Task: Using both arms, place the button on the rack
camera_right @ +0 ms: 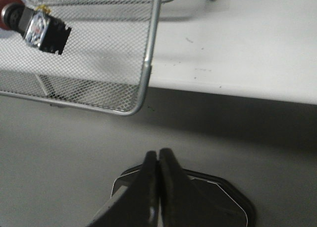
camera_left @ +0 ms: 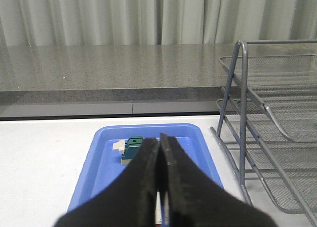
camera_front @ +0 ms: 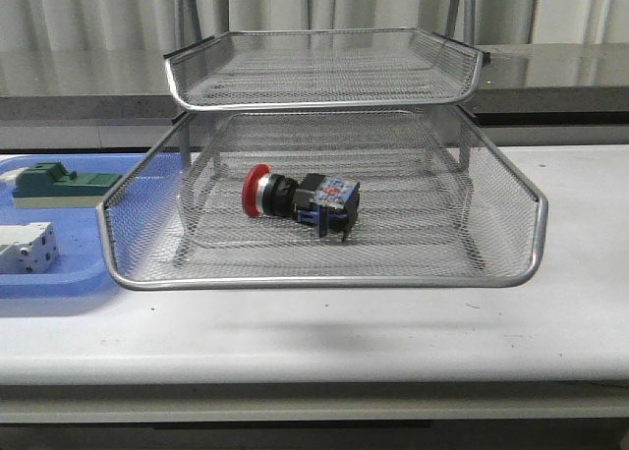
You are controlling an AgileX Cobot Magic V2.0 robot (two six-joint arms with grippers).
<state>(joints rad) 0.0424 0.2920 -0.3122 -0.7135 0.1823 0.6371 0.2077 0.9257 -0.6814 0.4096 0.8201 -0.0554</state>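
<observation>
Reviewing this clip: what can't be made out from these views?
- Front view: neither arm shows.
- Right wrist view: the button is cut off by the edge.
- Left wrist view: the left end effector hides part of the blue tray.

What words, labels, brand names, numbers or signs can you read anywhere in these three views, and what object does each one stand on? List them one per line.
No text can be read in any view.
The button lying in the rack has a small label on its rear block with red and blue marks: too blurred to read.
The green part and the white block on the blue tray: no legible marking.
</observation>
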